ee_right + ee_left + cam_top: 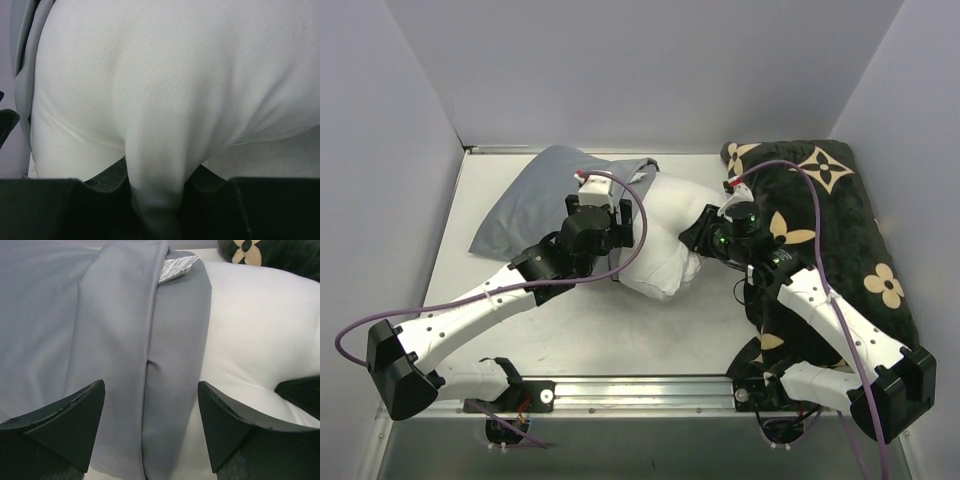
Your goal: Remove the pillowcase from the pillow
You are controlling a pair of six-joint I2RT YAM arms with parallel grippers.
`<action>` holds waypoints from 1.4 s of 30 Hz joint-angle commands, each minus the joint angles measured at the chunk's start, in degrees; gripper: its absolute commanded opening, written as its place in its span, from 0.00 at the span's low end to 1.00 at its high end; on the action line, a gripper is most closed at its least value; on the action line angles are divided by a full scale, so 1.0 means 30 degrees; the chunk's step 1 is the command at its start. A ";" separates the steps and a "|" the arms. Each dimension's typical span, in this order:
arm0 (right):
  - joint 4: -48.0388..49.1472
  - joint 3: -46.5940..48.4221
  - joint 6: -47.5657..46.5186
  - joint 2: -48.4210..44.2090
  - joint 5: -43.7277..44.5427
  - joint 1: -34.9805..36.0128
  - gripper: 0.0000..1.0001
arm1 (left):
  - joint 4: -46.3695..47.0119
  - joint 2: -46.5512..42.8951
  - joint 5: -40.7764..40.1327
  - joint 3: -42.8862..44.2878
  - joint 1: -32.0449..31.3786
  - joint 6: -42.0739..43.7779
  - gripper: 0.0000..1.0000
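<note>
The grey pillowcase (520, 210) still covers the left part of the white pillow (665, 240), whose right end bulges out bare. My left gripper (623, 222) hovers open over the pillowcase's hem. In the left wrist view the gripper (150, 407) straddles a grey fold of pillowcase (125, 340) without pinching it, and the bare pillow (260, 335) lies to the right. My right gripper (692, 238) is at the pillow's bare end. In the right wrist view that gripper (155, 200) is shut on a pinched ridge of the white pillow (165, 75) fabric.
A black plush cushion (840, 220) with tan flowers fills the right side, under the right arm. A small white printed tag (175, 267) lies at the pillowcase hem. Grey walls close the table at the back and both sides.
</note>
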 commanded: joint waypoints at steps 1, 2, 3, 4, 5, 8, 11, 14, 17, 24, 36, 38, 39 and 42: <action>0.0459 0.1566 -0.0458 -0.0703 0.0081 -0.0169 0.00 | 0.1076 -0.0237 0.1423 -0.0328 0.0504 0.0549 0.82; 0.0428 0.1655 -0.0487 -0.0674 0.0139 -0.0140 0.00 | 0.1251 -0.0295 0.1720 -0.0387 0.0534 0.0637 0.83; 0.0370 0.1743 -0.0574 -0.0645 0.0110 -0.0139 0.00 | 0.1398 -0.0267 0.1926 -0.0416 0.0564 0.0667 0.85; 0.0311 0.1889 -0.0546 -0.0616 0.0081 -0.0139 0.00 | 0.1399 -0.0209 0.2305 -0.0387 0.0564 0.0696 0.86; 0.0311 0.1977 -0.0575 -0.0586 -0.0006 -0.0168 0.00 | 0.1341 -0.0034 0.2483 -0.0329 0.0593 0.0754 0.86; 0.0282 0.2183 -0.0517 -0.0469 -0.0095 -0.0139 0.00 | 0.1049 0.0465 0.2370 -0.0036 0.0652 0.0784 0.86; 0.0282 0.2271 -0.0516 -0.0527 -0.0095 -0.0110 0.00 | 0.0786 0.0700 0.1406 -0.0035 0.0885 0.0376 0.75; 0.0077 0.2475 -0.0487 -0.0790 -0.0037 -0.0139 0.00 | 0.0230 0.0817 0.0029 -0.0035 0.1353 -0.0444 0.41; -0.0274 0.2972 -0.0516 -0.1054 0.0022 -0.0110 0.00 | 0.0343 0.0701 -0.1437 -0.0532 0.2085 -0.1468 0.17; -0.1211 0.3880 -0.0662 -0.2459 0.1076 -0.0139 0.00 | 0.0989 0.1080 -0.3754 -0.1295 0.3784 -0.3403 0.03; -0.3438 0.8214 -0.1220 -0.3253 0.1487 -0.0901 0.00 | 0.1574 0.4096 -0.2852 -0.1090 0.8763 -0.4781 0.00; -0.3585 0.9731 -0.1307 -0.2552 0.1313 -0.0930 0.00 | 0.1633 0.4654 -0.2206 -0.0828 0.9264 -0.4957 0.00; -0.3673 1.0235 -0.1337 -0.2201 0.0992 -0.0901 0.00 | 0.1836 0.4742 -0.1362 -0.0740 0.9294 -0.4726 0.00; -0.4082 1.2344 -0.1541 -0.0619 0.0813 -0.0813 0.00 | 0.3592 0.4218 0.0569 -0.0943 0.8855 -0.3673 0.04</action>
